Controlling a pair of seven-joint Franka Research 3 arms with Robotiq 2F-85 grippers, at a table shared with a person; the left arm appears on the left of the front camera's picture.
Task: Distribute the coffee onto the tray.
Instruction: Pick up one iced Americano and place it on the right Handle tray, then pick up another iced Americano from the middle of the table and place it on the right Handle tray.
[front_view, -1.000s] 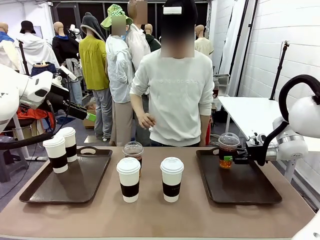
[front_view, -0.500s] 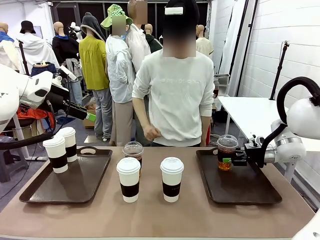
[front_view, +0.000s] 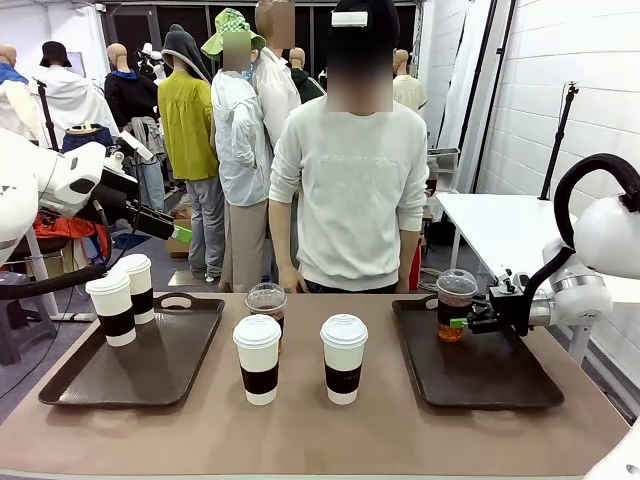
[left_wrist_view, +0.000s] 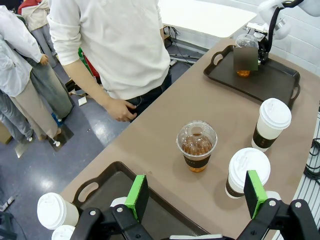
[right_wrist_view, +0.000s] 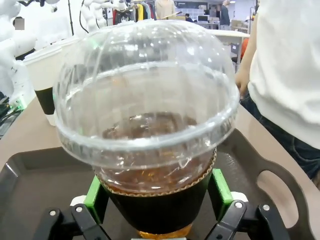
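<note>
Right gripper (right_wrist_view: 159, 191) straddles a domed cup (right_wrist_view: 150, 125) on the tray (right_wrist_view: 30, 175); gripping or loose, I cannot tell. Left gripper (left_wrist_view: 196, 194) hangs wide, empty.

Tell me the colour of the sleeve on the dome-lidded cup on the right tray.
Dark brown, nearly black; the sleeve shows best in the right wrist view.

Dome-lidded cup (right_wrist_view: 145, 100), between the right gripper's (right_wrist_view: 157, 192) pads: I can read no print on lid or sleeve.
Paper cup (left_wrist_view: 248, 167), just ahead of the left gripper (left_wrist_view: 196, 194): no lettering I can read.
Person's sweatshirt (front_view: 350, 170): chest marking too faint to read.
</note>
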